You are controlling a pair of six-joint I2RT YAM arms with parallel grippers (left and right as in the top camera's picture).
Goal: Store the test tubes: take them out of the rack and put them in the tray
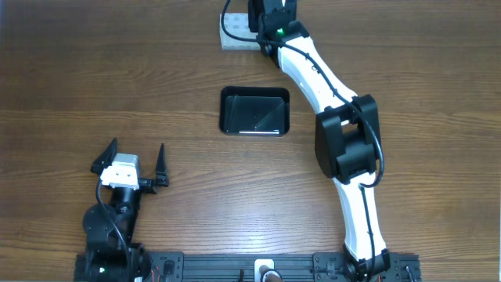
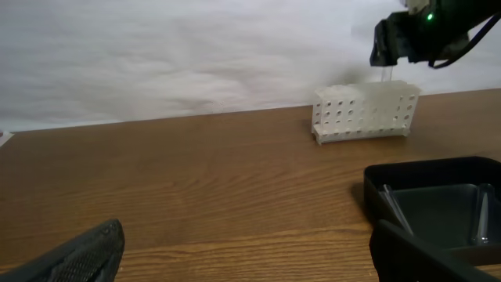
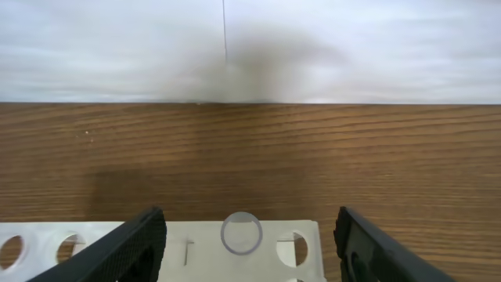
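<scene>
The right claw (image 3: 250, 254) is held wide open and empty astride a test tube (image 3: 241, 233) at 12 o'clock; gripped askew, its rack (image 3: 205, 236) could be dragged up.

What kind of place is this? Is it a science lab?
Probably a robot lab workbench: two robot arms stand at a wooden table, with a white test tube rack and a black tray holding clear tubes.

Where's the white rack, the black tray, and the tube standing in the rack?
test tube rack (image 2: 364, 113), left wrist view, on its holed front wall.
tray (image 1: 254, 92), top view, on its far rim.
test tube (image 3: 241, 215), right wrist view, on its round open rim.
</scene>
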